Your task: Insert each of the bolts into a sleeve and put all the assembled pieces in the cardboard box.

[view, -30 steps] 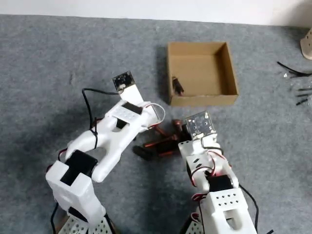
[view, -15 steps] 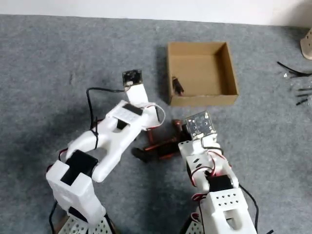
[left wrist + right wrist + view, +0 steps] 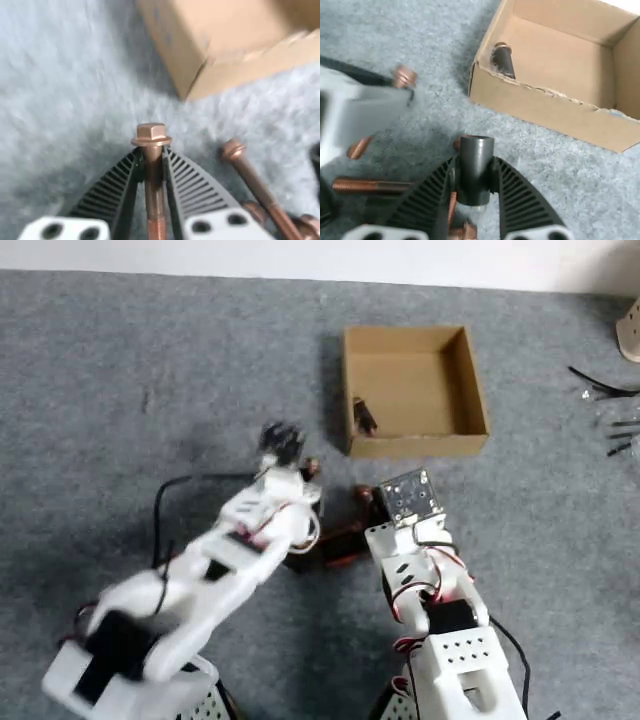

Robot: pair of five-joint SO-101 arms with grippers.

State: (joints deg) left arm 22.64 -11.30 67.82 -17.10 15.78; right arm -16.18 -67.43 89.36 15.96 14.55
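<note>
Near the brown cardboard box (image 3: 200,45), left gripper (image 3: 151,156) pinches a stiff copper hex bolt (image 3: 151,136) by the shank (likely slippery), right gripper (image 3: 474,164) a rigid black tubular sleeve (image 3: 476,150).

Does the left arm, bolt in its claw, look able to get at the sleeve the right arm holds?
Probably yes: the left gripper with its bolt is close by, and the sleeve in the right gripper has its open end uncovered.

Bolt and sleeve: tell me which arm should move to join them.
Left, probably: the left gripper grips the bolt, while the right gripper holds the sleeve, open end clear.
</note>
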